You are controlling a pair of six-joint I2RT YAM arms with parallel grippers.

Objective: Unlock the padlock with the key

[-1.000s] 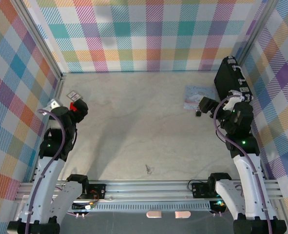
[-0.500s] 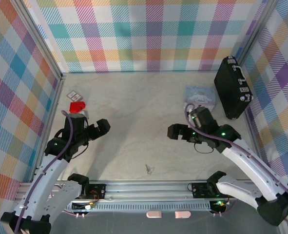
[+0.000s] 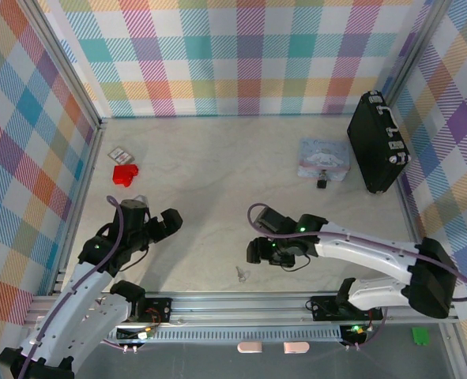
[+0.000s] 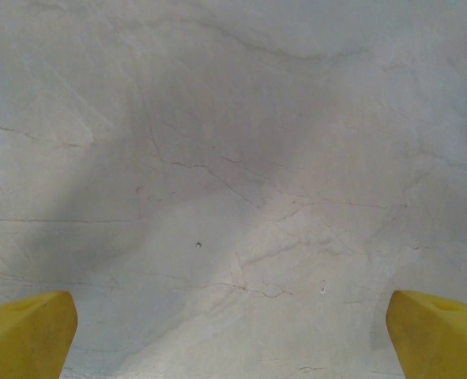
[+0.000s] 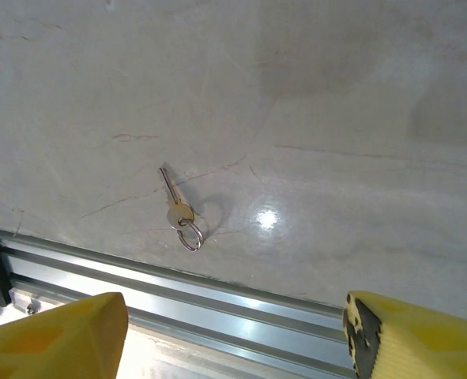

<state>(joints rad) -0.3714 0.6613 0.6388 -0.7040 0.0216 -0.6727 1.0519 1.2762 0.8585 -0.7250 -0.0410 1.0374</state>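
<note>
I see my right gripper [image 3: 255,253] low over the table [image 3: 209,181], near the front rail [image 5: 217,288]. Its yellow fingers [image 5: 411,335] stand apart and hold nothing. The little key [image 5: 178,212] lies flat on the table just ahead of them, with its ring toward the rail. From above, the key sits just beside the right gripper, on the near side.

My left gripper [image 3: 163,225] hangs over bare table on the left side. Its fingers [image 4: 24,332] are spread very wide, and nothing is in them.

The padlock [image 3: 322,183] is far back on the right, just beside the pale blue tin [image 3: 323,156]. It is well apart from the key. A black case [image 3: 379,142] stands by the right wall. A red block [image 3: 124,174] lies far left.
</note>
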